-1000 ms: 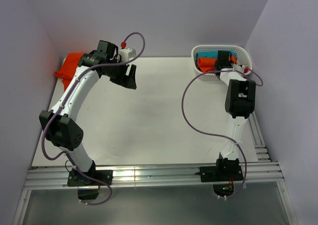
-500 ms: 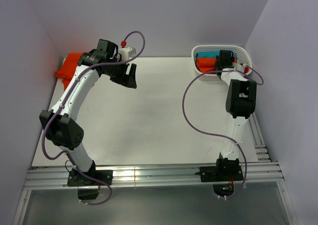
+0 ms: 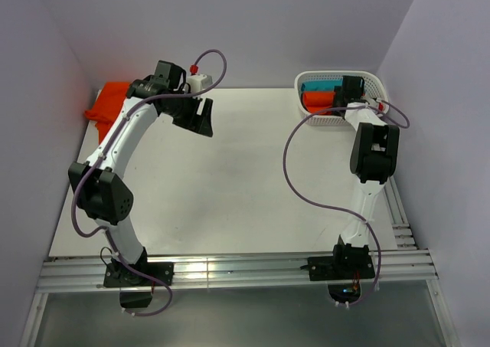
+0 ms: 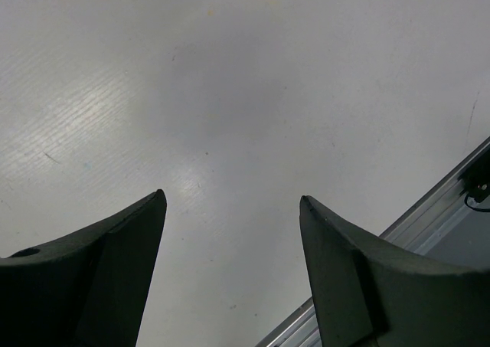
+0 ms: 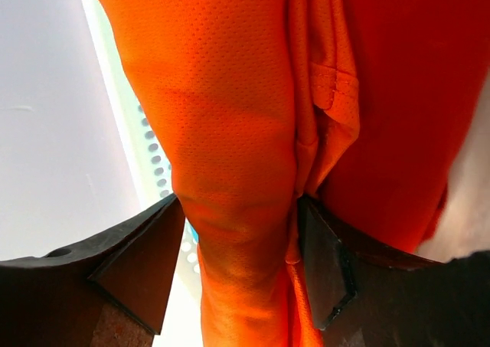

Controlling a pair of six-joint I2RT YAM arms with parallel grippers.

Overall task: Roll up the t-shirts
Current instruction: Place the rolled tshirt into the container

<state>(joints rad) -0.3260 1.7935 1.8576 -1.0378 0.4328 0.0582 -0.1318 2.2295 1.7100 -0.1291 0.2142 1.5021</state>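
Note:
A rolled orange t-shirt [image 3: 315, 100] lies inside the white basket [image 3: 375, 83] at the back right. My right gripper [image 3: 350, 93] reaches down into that basket. In the right wrist view its jaws stand wide on either side of the rolled t-shirt [image 5: 222, 94], and the right gripper [image 5: 239, 201] is open, fingertips just beside the fabric. More orange fabric [image 5: 413, 94] lies right of the roll. Another orange t-shirt [image 3: 107, 102] sits crumpled at the back left corner. My left gripper [image 3: 200, 117] hovers open over bare table to its right, and nothing lies between the left gripper's [image 4: 232, 201] fingers.
A blue cloth item [image 3: 318, 86] lies along the basket's far side. The perforated basket wall [image 5: 145, 140] is close to my right gripper's left finger. An aluminium rail [image 4: 436, 209] runs along the table edge. Purple walls enclose the table on three sides.
My right gripper has shifted slightly toward the basket's right end. The left arm has swung a little to the right with its gripper still open.

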